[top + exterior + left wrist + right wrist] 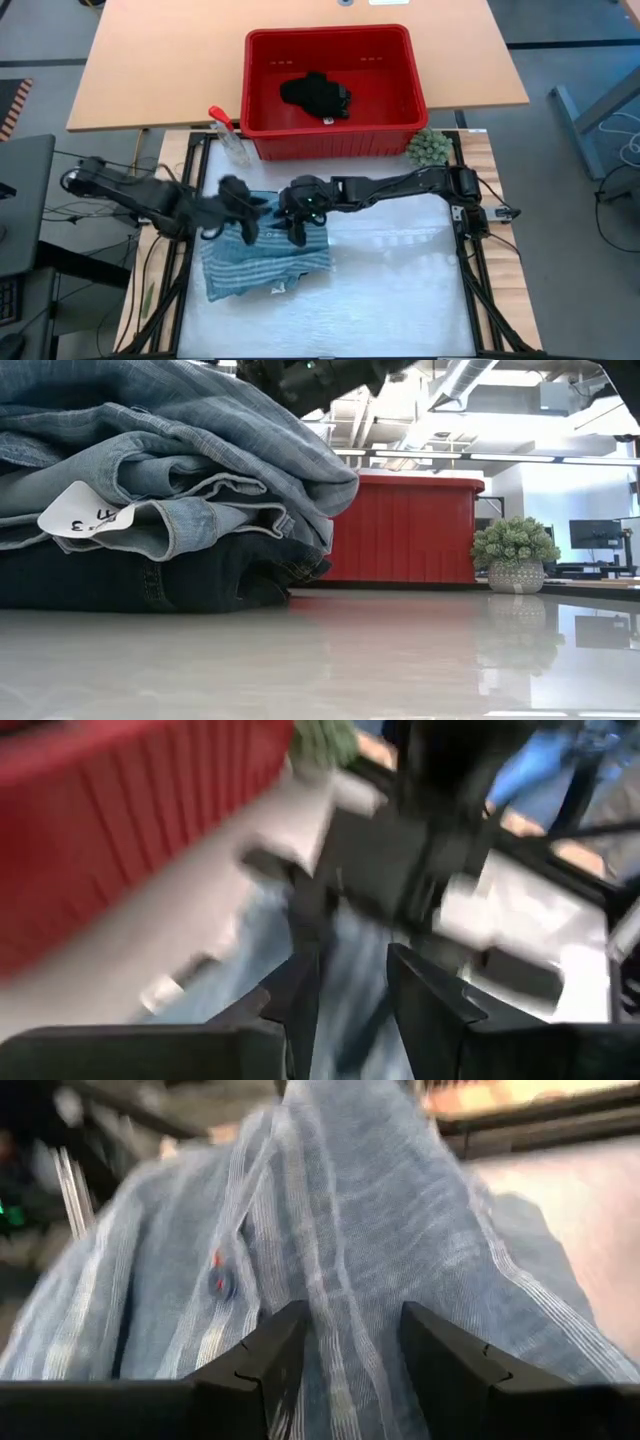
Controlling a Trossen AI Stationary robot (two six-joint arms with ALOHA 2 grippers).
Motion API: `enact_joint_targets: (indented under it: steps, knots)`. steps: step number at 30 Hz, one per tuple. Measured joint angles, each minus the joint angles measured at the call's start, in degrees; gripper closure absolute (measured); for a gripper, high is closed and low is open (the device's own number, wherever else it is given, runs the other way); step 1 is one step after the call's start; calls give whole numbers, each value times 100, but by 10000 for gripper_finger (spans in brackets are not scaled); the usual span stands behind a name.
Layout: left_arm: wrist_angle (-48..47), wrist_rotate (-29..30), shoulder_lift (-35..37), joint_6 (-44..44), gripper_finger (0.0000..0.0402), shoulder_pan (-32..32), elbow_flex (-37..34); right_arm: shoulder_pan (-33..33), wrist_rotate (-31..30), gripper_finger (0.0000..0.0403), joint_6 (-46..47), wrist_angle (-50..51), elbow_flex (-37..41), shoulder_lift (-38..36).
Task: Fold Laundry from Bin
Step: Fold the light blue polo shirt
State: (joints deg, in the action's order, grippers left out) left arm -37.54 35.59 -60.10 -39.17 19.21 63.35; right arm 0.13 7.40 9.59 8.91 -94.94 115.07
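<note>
Striped shirt [265,262] lies on folded jeans [170,480] in front of red bin [330,90]; small black piece [315,94] inside bin. Right gripper [350,1342] is part open over shirt fabric. Left gripper [350,995], blurred, fingers parted above the shirt, holding nothing.

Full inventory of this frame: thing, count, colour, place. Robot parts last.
bin: 1, red, far side of the table, past the mat.
black piece: 1, black, inside the bin.
striped shirt: 1, blue-white, on top of the pile on the mat, under both hands.
jeans: 1, light blue denim, folded in the pile, with a white tag.
navy piece: 1, dark navy, bottom of the pile.
spray bottle: 1, clear with red trigger, beside the bin's left corner.
potted plant: 1, green, beside the bin's right corner.
left hand: 1, dark, over the shirt's left part, fingers apart.
right hand: 1, dark, over the shirt, fingers apart.
</note>
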Motion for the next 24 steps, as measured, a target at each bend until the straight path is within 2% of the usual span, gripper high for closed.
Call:
enact_joint_targets:
  steps: [6, 10, 13, 17, 20, 24]
  knots:
    - [-37, -84, 24, -1249, 310, 343, -991, -93, 4, 207, -496, 1650, -842, -15]
    - [-88, -316, 53, -1733, 322, 579, -1300, -224, 6, 207, -495, 2174, -1099, -99]
    - [-423, -483, 32, -1973, 329, 658, -1409, -311, 11, 207, -362, 2647, -1062, -432]
    - [-1000, -423, 12, -2429, 338, 755, -1557, -367, -5, 207, -3, 2595, -178, -1215]
    - [-919, -147, 11, -2483, 342, 849, -1652, -305, -80, 207, 601, 1599, 1002, -1980]
    - [-912, 143, 13, -2461, 343, 882, -1665, -129, -275, 207, 1817, -332, 2654, -2682]
